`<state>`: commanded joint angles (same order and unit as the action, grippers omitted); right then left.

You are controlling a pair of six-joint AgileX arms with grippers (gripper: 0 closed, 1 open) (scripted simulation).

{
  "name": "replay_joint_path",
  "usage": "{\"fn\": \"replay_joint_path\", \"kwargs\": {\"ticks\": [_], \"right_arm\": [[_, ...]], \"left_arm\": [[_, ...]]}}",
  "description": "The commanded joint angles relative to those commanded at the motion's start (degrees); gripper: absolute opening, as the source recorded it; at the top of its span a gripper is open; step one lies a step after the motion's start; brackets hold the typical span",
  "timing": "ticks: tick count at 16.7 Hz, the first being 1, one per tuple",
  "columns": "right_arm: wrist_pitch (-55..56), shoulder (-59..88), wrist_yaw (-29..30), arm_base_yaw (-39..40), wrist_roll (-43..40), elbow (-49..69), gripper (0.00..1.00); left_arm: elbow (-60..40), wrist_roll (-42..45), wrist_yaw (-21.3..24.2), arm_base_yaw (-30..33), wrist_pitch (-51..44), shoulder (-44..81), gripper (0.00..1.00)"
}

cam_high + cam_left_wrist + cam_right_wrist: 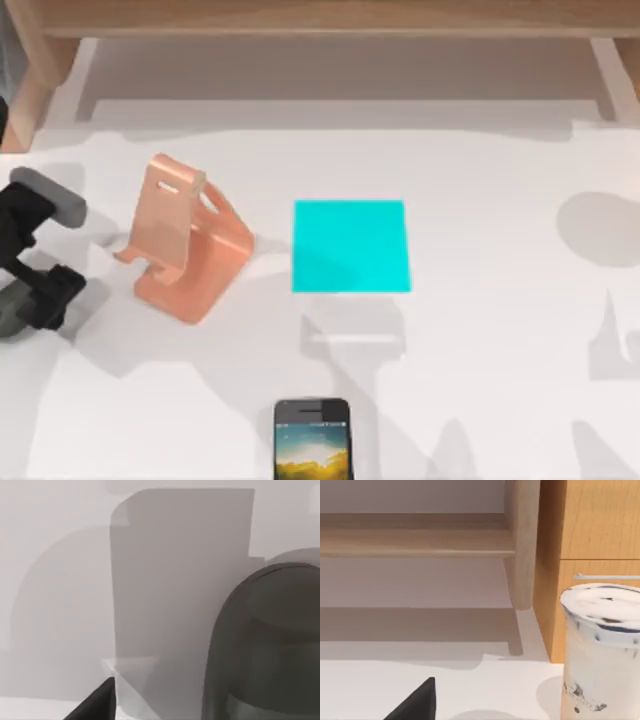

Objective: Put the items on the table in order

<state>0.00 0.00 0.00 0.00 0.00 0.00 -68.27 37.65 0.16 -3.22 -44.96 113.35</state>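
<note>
The smartphone (312,440) lies flat at the front edge of the table (500,380), screen up and partly cut off by the top view's lower border. The dark grey mouse (265,645) looms very close in the left wrist view, resting on the white tabletop. My left gripper (38,295) hovers at the far left of the table, left of the stand and right over the mouse. A black tip of my right gripper (415,705) shows in the right wrist view, above the white tabletop and facing the shelf.
A salmon-orange stand (185,240) sits left of centre, and a flat cyan pad (350,245) lies in the middle. A wooden shelf (320,20) runs along the back. A lidded white cup (600,650) stands beside a wooden cabinet (590,555).
</note>
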Motion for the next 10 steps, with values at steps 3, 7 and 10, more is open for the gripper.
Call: {"fn": "replay_joint_path", "kwargs": {"ticks": [3, 7, 10], "right_arm": [[0.0, 0.0, 0.0, 0.0, 0.0, 0.0, 1.0], [0.0, 0.0, 0.0, 0.0, 0.0, 0.0, 1.0], [0.0, 0.0, 0.0, 0.0, 0.0, 0.0, 1.0]], "left_arm": [[0.69, 0.03, 0.0, -0.02, 0.96, 0.49, 1.0], [0.69, 0.03, 0.0, -0.02, 0.96, 0.49, 0.85], [0.69, 0.03, 0.0, -0.02, 0.96, 0.49, 0.62]]}}
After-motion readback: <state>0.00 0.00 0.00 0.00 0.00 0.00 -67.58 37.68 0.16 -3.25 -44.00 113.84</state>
